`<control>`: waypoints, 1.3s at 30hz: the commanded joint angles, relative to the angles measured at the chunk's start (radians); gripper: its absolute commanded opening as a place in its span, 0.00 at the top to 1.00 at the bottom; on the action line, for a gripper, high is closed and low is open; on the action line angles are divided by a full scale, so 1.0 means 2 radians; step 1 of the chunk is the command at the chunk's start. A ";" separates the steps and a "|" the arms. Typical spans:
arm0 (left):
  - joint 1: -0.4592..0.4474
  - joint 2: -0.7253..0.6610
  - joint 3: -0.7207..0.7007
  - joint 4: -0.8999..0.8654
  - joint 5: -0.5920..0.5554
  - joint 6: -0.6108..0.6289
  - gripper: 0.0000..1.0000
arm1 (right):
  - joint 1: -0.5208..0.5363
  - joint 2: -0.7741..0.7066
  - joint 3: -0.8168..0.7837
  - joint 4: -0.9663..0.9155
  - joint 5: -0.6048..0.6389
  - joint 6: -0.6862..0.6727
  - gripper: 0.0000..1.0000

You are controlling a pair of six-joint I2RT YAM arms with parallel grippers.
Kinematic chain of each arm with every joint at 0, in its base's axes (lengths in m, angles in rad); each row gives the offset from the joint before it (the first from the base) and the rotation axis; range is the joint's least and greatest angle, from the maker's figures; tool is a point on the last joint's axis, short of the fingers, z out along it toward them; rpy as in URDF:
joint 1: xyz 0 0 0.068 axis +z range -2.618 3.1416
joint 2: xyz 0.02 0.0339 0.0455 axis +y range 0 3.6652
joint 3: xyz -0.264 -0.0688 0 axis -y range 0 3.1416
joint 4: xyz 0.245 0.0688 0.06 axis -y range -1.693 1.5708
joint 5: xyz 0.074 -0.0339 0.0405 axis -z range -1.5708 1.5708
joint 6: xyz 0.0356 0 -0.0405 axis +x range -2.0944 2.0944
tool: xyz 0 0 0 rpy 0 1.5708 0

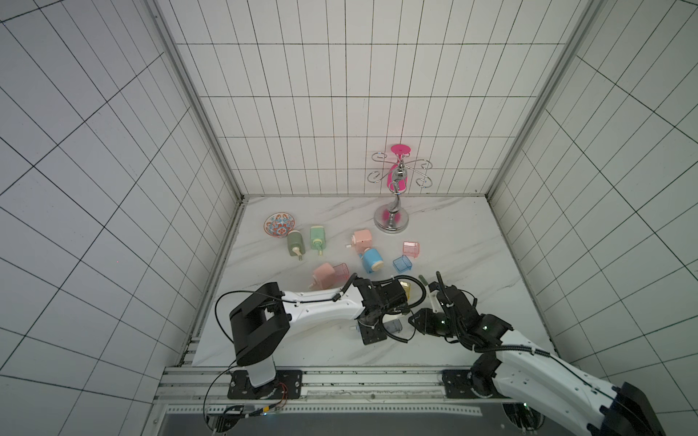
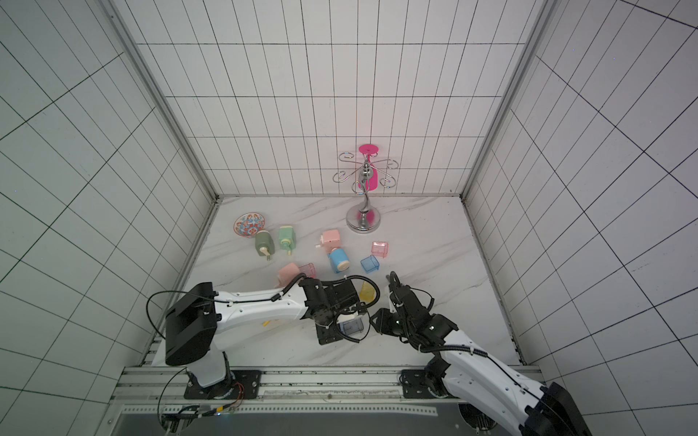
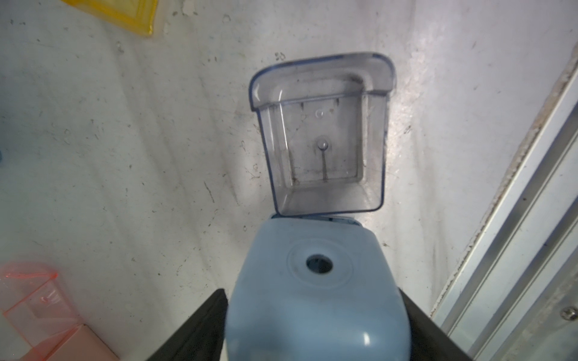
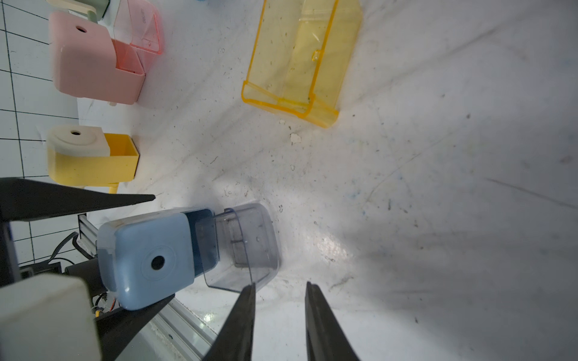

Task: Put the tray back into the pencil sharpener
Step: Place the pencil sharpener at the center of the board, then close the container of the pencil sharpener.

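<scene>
Pencil sharpener (image 3: 316, 290): pale blue rounded box with a dark pencil hole in a shallow round recess, that face turned toward both wrist cameras. It lies near the front edge of the table (image 1: 472, 264), about 6 o'clock from its middle. Tray (image 3: 325, 134): clear, grey-blue tinted, open-topped, with smudged walls and a flanged outer lip. Only its inner end sits at the mouth of the sharpener's slot, slightly skewed, the rest projecting toward roughly 3 o'clock in both top views.
</scene>
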 commanded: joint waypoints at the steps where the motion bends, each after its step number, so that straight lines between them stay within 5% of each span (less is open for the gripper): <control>1: -0.002 -0.022 -0.012 0.017 0.003 -0.004 0.15 | -0.006 0.004 -0.015 0.020 -0.015 0.004 0.68; 13: 0.025 -0.064 -0.054 0.040 0.036 -0.012 0.13 | -0.017 0.055 -0.020 0.091 -0.060 -0.004 0.64; 39: 0.022 -0.052 -0.067 0.052 0.063 -0.009 0.36 | -0.005 0.163 -0.024 0.183 -0.112 -0.001 0.70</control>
